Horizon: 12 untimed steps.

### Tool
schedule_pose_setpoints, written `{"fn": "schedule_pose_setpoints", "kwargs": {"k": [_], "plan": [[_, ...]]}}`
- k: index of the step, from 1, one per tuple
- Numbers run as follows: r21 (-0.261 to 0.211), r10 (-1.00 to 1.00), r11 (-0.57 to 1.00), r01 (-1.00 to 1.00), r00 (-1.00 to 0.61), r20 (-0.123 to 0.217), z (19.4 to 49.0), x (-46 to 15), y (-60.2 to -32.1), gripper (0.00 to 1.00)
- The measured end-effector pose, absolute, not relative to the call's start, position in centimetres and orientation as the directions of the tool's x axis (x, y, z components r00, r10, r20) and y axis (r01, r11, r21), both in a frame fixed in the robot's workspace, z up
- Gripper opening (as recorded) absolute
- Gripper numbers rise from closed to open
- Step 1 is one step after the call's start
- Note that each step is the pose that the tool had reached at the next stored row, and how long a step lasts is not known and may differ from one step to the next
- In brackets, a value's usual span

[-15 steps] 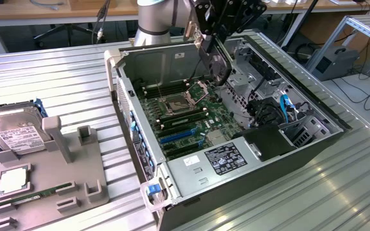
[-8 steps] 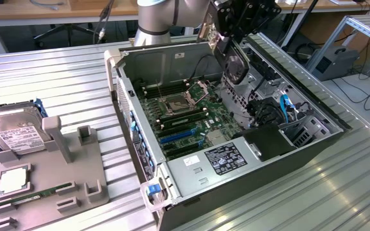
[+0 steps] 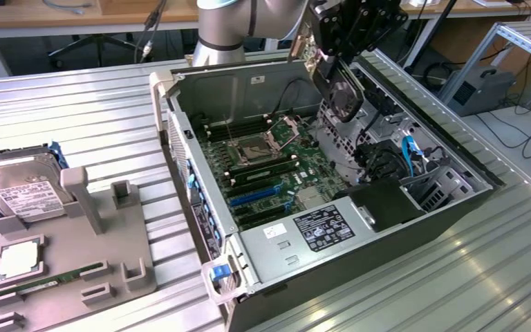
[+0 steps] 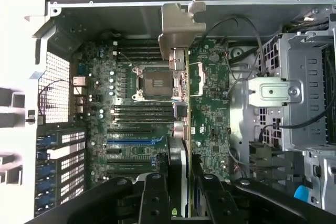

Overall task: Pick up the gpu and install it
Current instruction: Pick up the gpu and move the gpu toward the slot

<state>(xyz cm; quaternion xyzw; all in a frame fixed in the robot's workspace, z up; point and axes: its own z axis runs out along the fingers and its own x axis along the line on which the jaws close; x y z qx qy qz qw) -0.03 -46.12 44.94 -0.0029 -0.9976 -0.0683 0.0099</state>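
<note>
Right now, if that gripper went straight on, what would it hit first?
Likely the motherboard, beside the CPU socket, with the held gpu touching before the gripper does; depth is unclear.

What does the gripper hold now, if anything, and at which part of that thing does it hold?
The gripper holds the gpu above the open computer case, clamped on both faces between its silver bracket and its fan end.

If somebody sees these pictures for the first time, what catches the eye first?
The open computer case lies in the middle of the exterior view, its green motherboard bare. Above it the gripper holds the gpu upright. At the exterior view's left, a hard drive rests on a grey holder.
</note>
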Motion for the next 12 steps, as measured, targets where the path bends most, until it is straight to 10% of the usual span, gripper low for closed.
{"fn": "schedule_pose_setpoints", "kwargs": {"k": [12], "plan": [[0.045, 0.001, 0.999, 0.001, -1.0, 0.007, 44.57, 0.05, -46.08, 0.27]]}}
